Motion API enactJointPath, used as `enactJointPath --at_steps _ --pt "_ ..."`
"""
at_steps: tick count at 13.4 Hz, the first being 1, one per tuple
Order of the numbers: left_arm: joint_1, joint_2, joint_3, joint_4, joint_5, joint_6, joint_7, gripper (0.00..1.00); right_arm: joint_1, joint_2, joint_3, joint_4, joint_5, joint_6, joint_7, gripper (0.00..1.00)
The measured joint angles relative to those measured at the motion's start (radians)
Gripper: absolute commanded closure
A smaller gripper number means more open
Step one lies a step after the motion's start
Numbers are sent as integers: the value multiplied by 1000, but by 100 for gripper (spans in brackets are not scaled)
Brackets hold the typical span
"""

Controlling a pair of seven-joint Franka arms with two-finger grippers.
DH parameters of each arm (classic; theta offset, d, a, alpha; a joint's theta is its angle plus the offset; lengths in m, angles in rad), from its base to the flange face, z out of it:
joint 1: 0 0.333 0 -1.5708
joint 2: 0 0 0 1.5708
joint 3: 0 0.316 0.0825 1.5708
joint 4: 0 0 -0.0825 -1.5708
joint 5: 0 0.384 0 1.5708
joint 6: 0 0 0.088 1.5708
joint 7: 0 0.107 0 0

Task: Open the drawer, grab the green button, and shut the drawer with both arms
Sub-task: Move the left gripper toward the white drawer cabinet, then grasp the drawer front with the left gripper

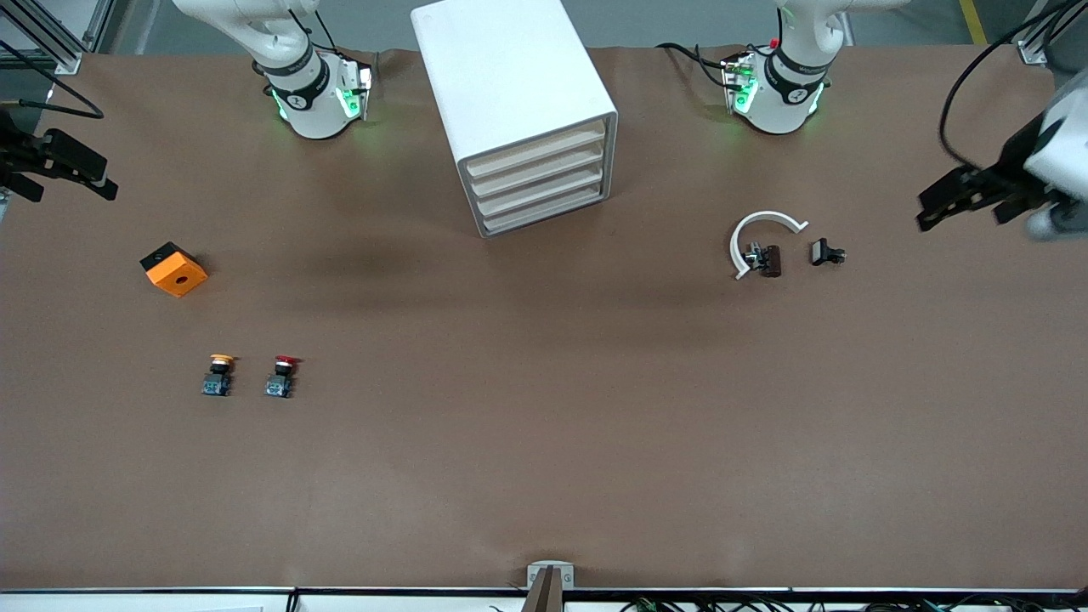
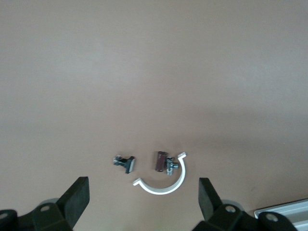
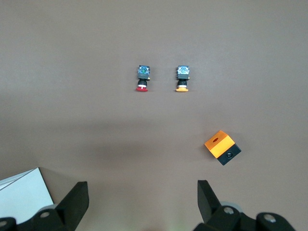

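The white drawer cabinet (image 1: 518,110) stands between the two arm bases, and all its drawer fronts (image 1: 540,183) are shut. Its corner shows in the left wrist view (image 2: 284,214) and in the right wrist view (image 3: 24,192). The green button is hidden. My left gripper (image 1: 960,218) hangs open over the left arm's end of the table, nothing between its fingers (image 2: 144,197). My right gripper (image 1: 75,189) hangs open and empty over the right arm's end of the table (image 3: 143,197).
A yellow-capped button (image 1: 218,374) (image 3: 182,79) and a red-capped button (image 1: 281,376) (image 3: 142,79) stand side by side toward the right arm's end. An orange block (image 1: 174,269) (image 3: 221,147) lies farther from the camera. A white curved clamp (image 1: 765,234) (image 2: 163,185) and a small black part (image 1: 826,252) (image 2: 125,162) lie toward the left arm's end.
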Motion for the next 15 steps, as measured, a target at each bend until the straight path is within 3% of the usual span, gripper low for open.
enactJointPath --at_steps 5,8,13,15 --pt "-54 198 -89 -40 -46 119 -135 0 0 0 -1 -1 0 0 0 0" --pt "-85 296 -134 -42 -175 166 -382 0 0 0 -1 -1 0 0 0 0" --pt "-156 395 -140 -41 -424 227 -685 0 -1 0 -1 0 0 0 0 0" --pt "-178 439 -140 -39 -459 228 -820 0 -1 0 -1 0 0 0 0 0"
